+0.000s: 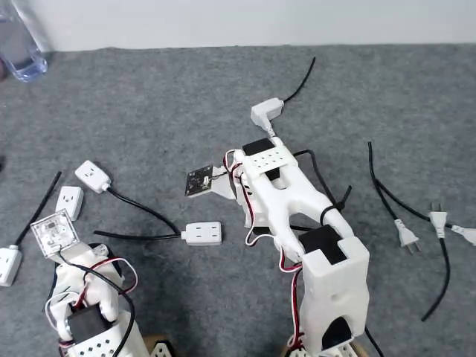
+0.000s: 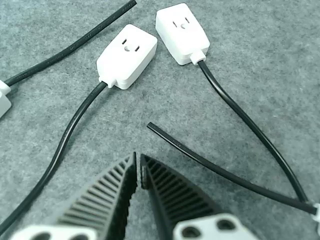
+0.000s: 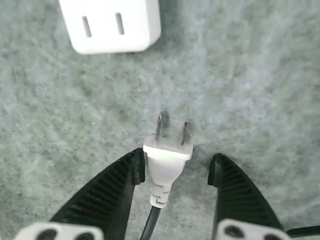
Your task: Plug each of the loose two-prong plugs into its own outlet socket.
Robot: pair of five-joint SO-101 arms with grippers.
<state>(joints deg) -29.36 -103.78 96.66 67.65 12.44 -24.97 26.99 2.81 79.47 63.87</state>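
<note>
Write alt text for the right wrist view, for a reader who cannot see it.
A white two-prong plug lies between the open fingers of the right pincer, against one finger and apart from the other. Its prongs point toward a white outlet socket farther on across the grey carpet.

No lettering, numbers, brand marks or signs are legible on anything here.

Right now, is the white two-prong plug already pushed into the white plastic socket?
No, the white two-prong plug lies apart from the white plastic socket, prongs bare.
</note>
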